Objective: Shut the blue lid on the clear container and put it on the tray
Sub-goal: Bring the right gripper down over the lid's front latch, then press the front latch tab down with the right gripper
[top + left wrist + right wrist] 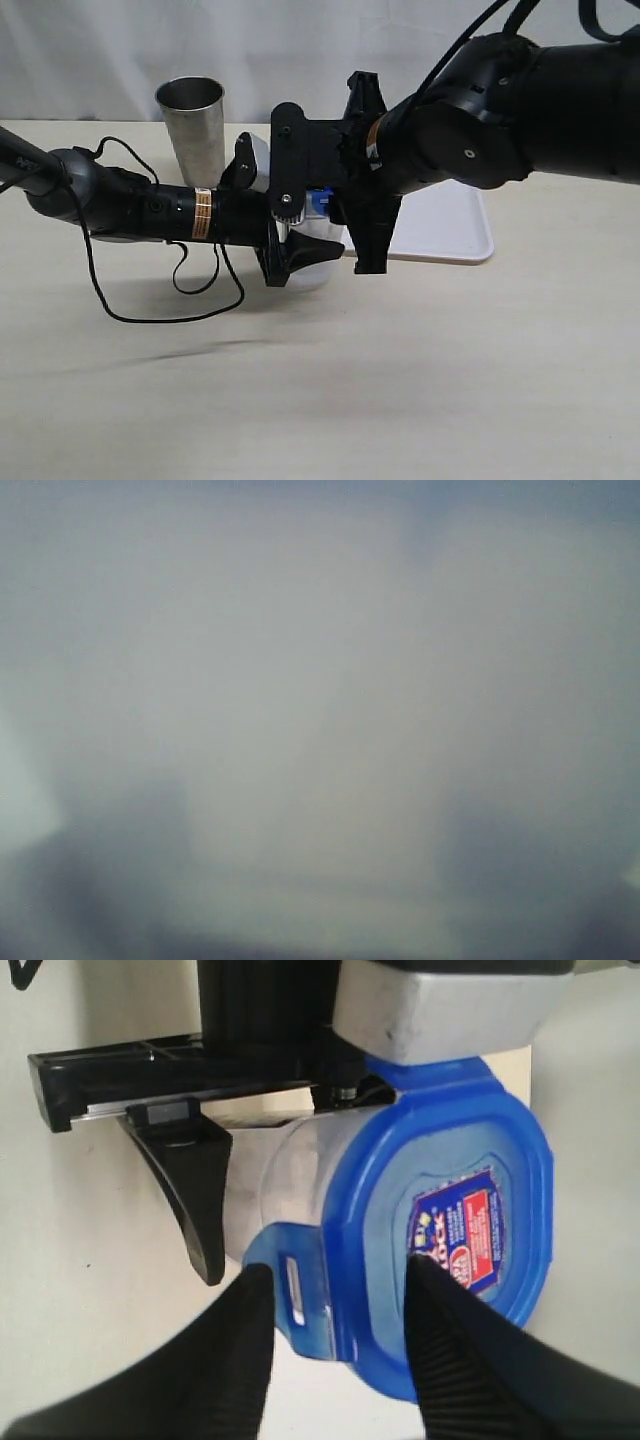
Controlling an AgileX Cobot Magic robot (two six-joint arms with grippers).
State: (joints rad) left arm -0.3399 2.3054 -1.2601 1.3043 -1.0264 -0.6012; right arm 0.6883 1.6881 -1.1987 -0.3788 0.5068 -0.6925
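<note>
Two hands at work: left hand (266, 210) is clamped on the clear container (280, 1180), which is on the desk (400, 380) just beside the tray (450, 225), not on it. The blue lid (440, 1210) sits on top. The right hand (335, 1268) has its fingers apart, straddling one snap flap (300, 1300). Judgement: press that flap flat against the wall with the left hand bracing, then the other flaps, then lift. The lid's red-blue sticker (460, 1230) reads "LOCK"; smaller print is unreadable.
</note>
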